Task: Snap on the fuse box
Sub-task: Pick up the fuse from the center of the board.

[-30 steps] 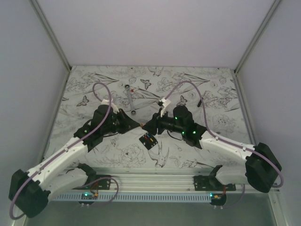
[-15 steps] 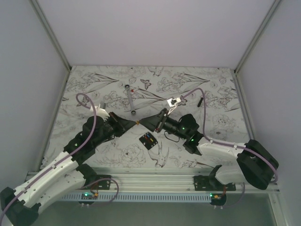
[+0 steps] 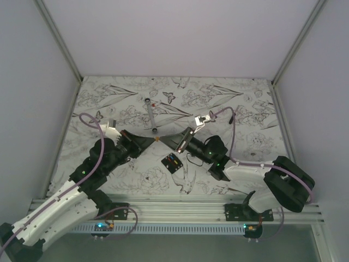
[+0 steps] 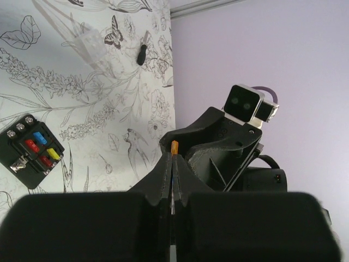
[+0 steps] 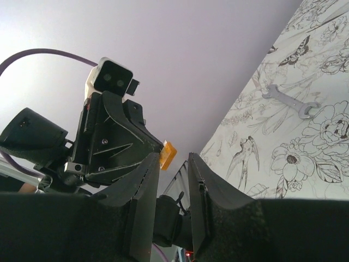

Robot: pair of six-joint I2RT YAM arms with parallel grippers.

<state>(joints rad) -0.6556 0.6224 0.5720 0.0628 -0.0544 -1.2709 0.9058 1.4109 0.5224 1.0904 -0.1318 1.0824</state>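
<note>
The fuse box (image 3: 173, 162) is a small black block with red, yellow and blue fuses, lying on the patterned table; it also shows in the left wrist view (image 4: 32, 150). My left gripper (image 3: 155, 141) hovers up and left of it, shut on a small orange fuse (image 4: 174, 147), which also shows in the right wrist view (image 5: 167, 155). My right gripper (image 3: 168, 143) faces it tip to tip. Its jaws stand open (image 5: 173, 164), with the orange fuse just beyond its left fingertip.
A silver wrench (image 3: 151, 115) lies behind the grippers, also in the right wrist view (image 5: 289, 101). A thin black stick (image 4: 142, 54) and a clear plastic piece (image 4: 88, 45) lie farther off on the table. Grey walls enclose the table.
Both arms have raised their grippers. The two grippers stay tip to tip and have shifted slightly left and away. The fuse box has not moved.
</note>
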